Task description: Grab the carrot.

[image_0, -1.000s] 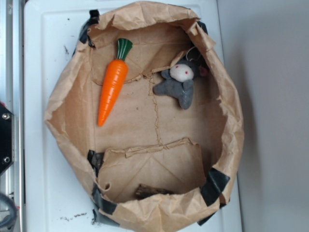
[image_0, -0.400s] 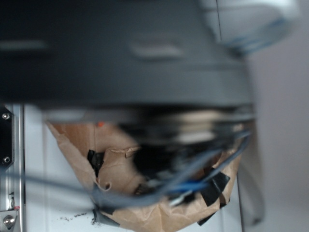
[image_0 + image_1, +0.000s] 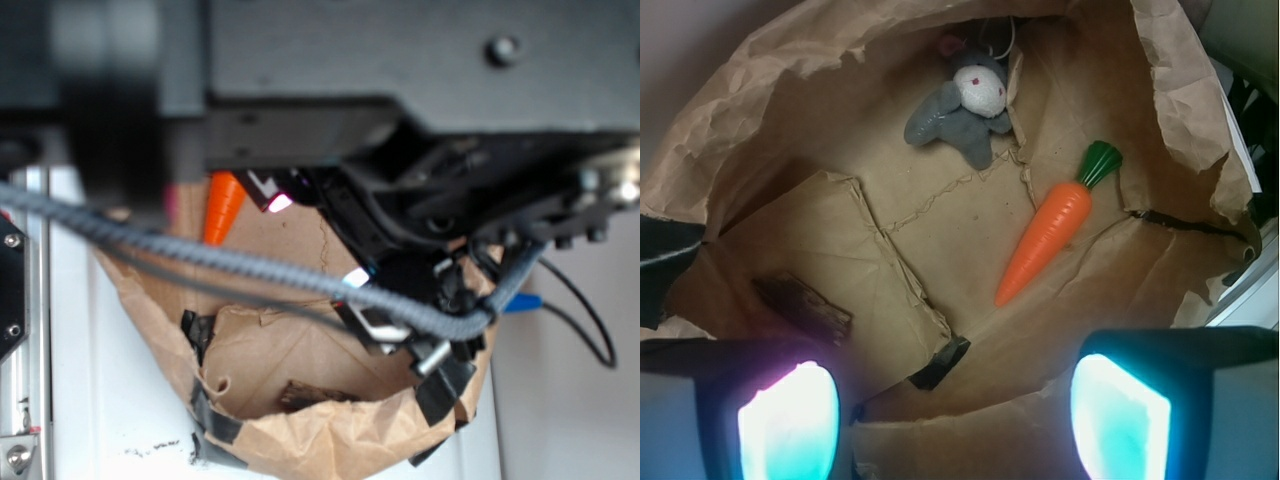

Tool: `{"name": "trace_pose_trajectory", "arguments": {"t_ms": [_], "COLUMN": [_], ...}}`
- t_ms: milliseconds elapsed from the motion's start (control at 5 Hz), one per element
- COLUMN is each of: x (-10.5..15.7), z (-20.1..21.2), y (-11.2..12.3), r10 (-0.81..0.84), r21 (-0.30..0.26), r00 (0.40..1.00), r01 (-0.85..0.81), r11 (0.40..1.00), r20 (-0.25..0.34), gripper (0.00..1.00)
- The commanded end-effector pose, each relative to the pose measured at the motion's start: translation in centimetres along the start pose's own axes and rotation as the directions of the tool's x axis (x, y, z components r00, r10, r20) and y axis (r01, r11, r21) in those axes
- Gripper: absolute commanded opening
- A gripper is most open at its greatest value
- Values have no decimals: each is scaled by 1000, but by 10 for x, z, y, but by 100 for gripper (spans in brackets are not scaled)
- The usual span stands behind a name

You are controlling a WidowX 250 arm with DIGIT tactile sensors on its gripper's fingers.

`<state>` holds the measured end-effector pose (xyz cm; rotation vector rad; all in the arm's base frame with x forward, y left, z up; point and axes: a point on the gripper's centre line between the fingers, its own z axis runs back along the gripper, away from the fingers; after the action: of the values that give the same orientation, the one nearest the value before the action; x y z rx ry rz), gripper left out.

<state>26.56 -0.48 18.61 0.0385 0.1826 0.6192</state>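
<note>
The dark arm (image 3: 400, 100) fills the exterior view's upper part, hiding most of the paper bag (image 3: 770, 110); only the carrot's (image 3: 1048, 238) tip shows there. From the wrist view, the claw (image 3: 955, 420) hangs released above the bag's near wall, fingers (image 3: 788, 425) spread. The carrot lies apart, toward the bag's right wall, beside the grey plush (image 3: 958, 110).

In the wrist view, the carrot (image 3: 1048, 232) was laid slantwise on the floor of the paper bag (image 3: 760, 110), right of centre, with the plush animal (image 3: 960, 108) set apart up and to its left, near the far wall. In the exterior view, the bag was overhung by the arm (image 3: 400, 130), only the carrot's tip (image 3: 222, 207) being left uncovered.
</note>
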Motion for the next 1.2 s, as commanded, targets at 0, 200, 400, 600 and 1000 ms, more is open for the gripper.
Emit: {"name": "trace_pose_trajectory", "arguments": {"t_ms": [0, 200, 400, 600, 1000], "x": [27, 30, 39, 45, 57], "z": [-73, -101, -114, -128, -160], "y": [40, 51, 60, 80, 78], "r10": [275, 318, 364, 398, 352], "r21": [-5, 73, 111, 136, 198], "r00": [938, 931, 917, 908, 928], "r01": [-281, -335, -384, -414, -370], "r11": [960, 940, 917, 900, 908], "r20": [212, 179, 165, 133, 120], "gripper": [100, 100, 100, 100, 100]}}
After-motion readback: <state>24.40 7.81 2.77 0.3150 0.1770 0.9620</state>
